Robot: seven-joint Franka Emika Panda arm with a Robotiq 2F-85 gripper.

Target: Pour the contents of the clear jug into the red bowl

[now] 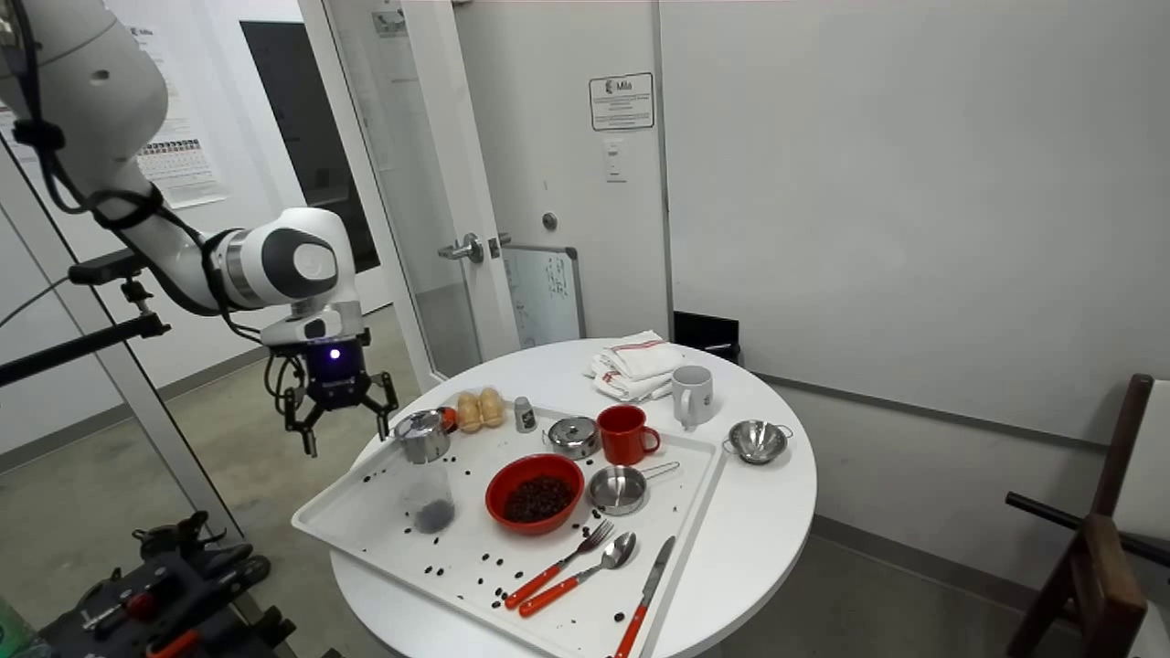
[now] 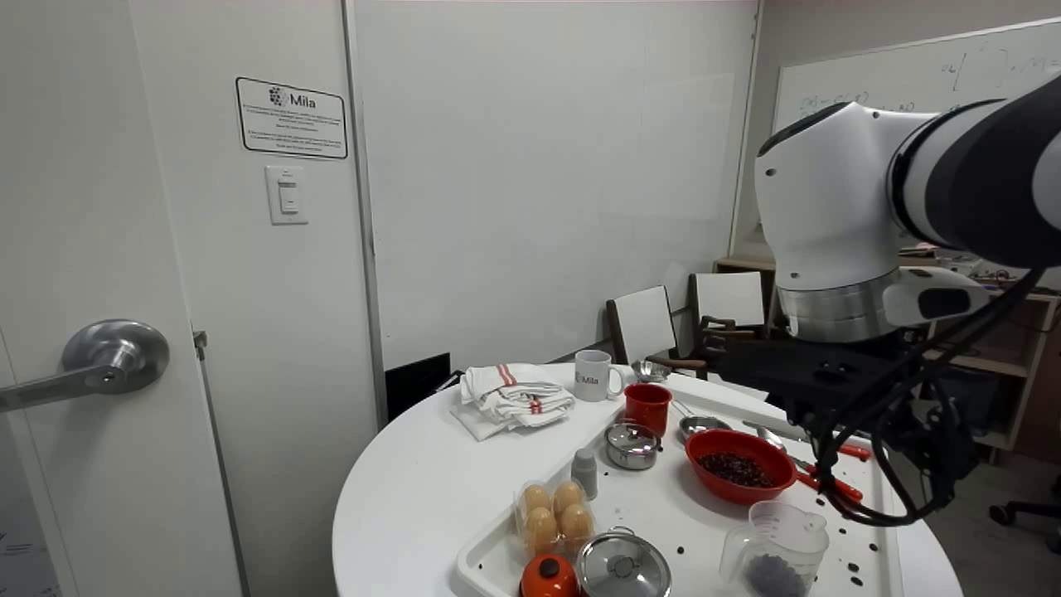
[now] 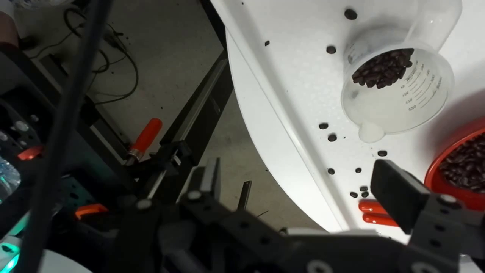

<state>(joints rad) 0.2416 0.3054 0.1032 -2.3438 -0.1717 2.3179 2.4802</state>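
Clear jug (image 3: 401, 102) stands upright on white tray (image 1: 347, 516), w/ dark beans (image 3: 382, 68) at its bottom. Red bowl (image 1: 532, 527) is nearby, apart from jug, also w/ dark beans in it. Loose beans (image 3: 332, 137) dot the tray around both. Fork (image 1: 550, 573) & spoon (image 1: 569, 582) lie side by side just beside bowl; knife (image 1: 645, 599) is a bit farther off. End effector (image 1: 347, 443) hangs in mid-air, apart from jug, jaws spread wide; in wrist view one jaw shows past tray's edge, the other over tray nr the red fork & spoon handles. Red cup (image 1: 626, 436), lidded pot (image 1: 574, 439) & small pan (image 1: 618, 492) also sit on tray, nr bowl. Off tray, on the round white surface (image 1: 749, 530): folded cloth (image 1: 637, 361), mug (image 1: 692, 395) beside it, & shiny metal bowl (image 1: 760, 442) a bit farther along.
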